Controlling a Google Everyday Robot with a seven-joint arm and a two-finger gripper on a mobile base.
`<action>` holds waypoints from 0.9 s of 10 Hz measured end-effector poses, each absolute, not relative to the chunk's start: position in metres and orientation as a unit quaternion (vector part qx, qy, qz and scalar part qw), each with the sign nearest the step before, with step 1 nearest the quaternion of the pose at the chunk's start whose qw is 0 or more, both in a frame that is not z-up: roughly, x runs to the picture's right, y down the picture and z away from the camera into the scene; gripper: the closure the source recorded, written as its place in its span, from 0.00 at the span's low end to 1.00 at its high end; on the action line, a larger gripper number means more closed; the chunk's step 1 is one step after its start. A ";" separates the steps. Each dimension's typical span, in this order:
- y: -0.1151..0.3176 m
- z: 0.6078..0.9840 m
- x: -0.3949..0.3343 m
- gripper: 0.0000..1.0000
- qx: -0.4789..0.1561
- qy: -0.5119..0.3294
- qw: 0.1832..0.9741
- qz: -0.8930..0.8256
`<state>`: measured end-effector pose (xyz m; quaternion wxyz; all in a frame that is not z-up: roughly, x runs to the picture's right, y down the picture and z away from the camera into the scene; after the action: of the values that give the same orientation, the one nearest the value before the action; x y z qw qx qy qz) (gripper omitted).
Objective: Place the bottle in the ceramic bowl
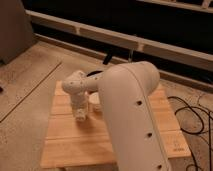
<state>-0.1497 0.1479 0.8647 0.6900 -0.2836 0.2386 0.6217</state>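
My gripper (80, 116) points down at the left middle of the wooden table (75, 145), its tip at or just above the boards. A small white round cup (95, 103) stands just right of it, partly behind my arm. A dark curved rim (95, 75), perhaps a bowl, shows behind my wrist and is mostly hidden. I cannot make out the pale bottle as a separate thing; it may be hidden at the gripper tip or behind my arm.
My large white arm link (132, 115) covers the middle and right of the table. Black cables (192, 115) lie on the floor to the right. A low wall with rails (125, 42) runs behind the table. Speckled floor lies to the left.
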 end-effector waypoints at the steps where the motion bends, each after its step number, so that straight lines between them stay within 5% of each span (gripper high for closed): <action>1: 0.144 0.863 -0.152 0.96 -0.283 0.232 0.692 0.623; 9: 0.051 0.791 -0.144 1.00 -0.200 0.158 0.730 0.634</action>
<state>-0.1445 0.0512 0.7914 0.7300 -0.1996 0.1576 0.6343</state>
